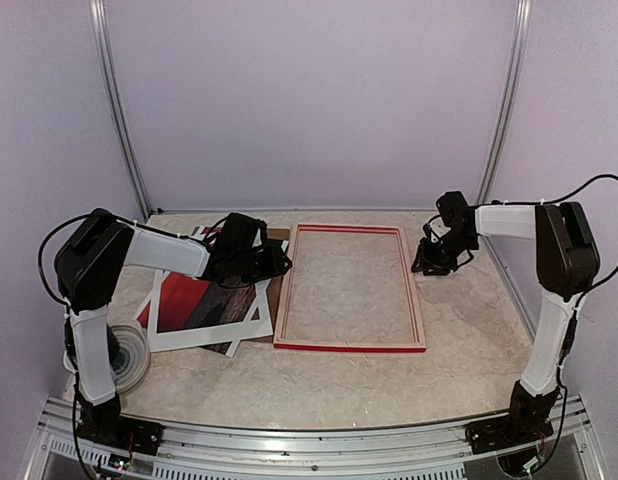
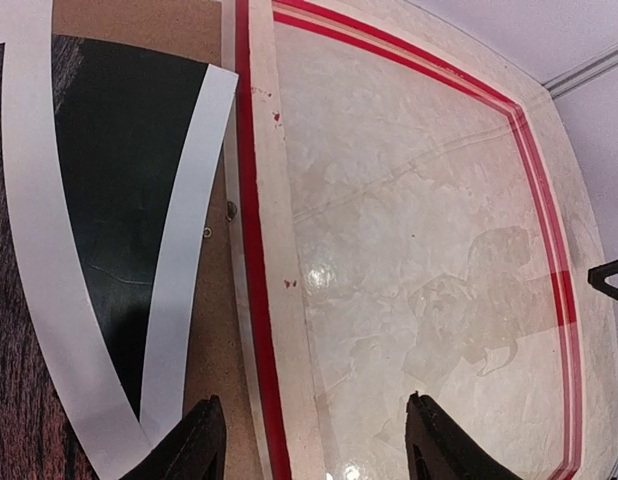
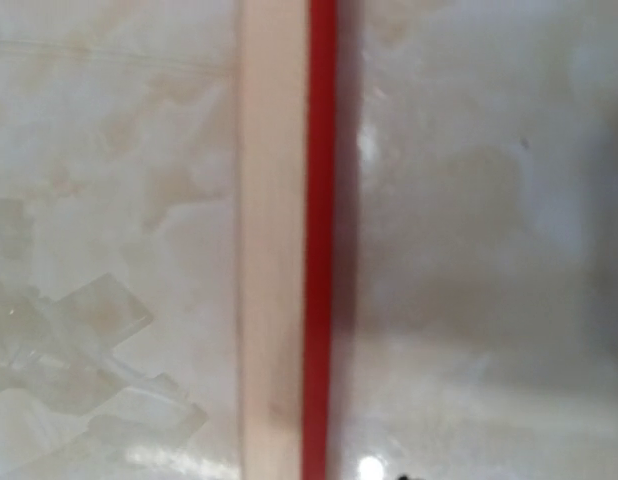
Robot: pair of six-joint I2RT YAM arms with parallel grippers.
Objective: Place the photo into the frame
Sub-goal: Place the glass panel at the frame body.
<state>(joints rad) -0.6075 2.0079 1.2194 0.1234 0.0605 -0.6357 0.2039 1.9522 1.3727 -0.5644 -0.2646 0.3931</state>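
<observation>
frame (image 1: 350, 345) 1 | photo (image 1: 194, 300) 1 | brown board (image 2: 139, 25) 1 | white roll (image 1: 129, 358) 1 | robot arms (image 1: 169, 250) (image 1: 509, 220) 2

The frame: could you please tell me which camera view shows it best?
The top external view: the whole frame lies flat on the table, all four sides visible. The left wrist view crops its near end; the right wrist view shows only one blurred strip of it.

Soft, even light comes from overhead. The top external view is slightly hazy and its shadows are faint. The left wrist view is sharp, yet the frame (image 2: 251, 250) bows toward the borders, and 2 glare spots shine inside it. The right wrist view is blurred throughout; a grey shadow lies on the table (image 3: 489, 250) beside the frame's red edge, with 1 glare spot low down.
</observation>
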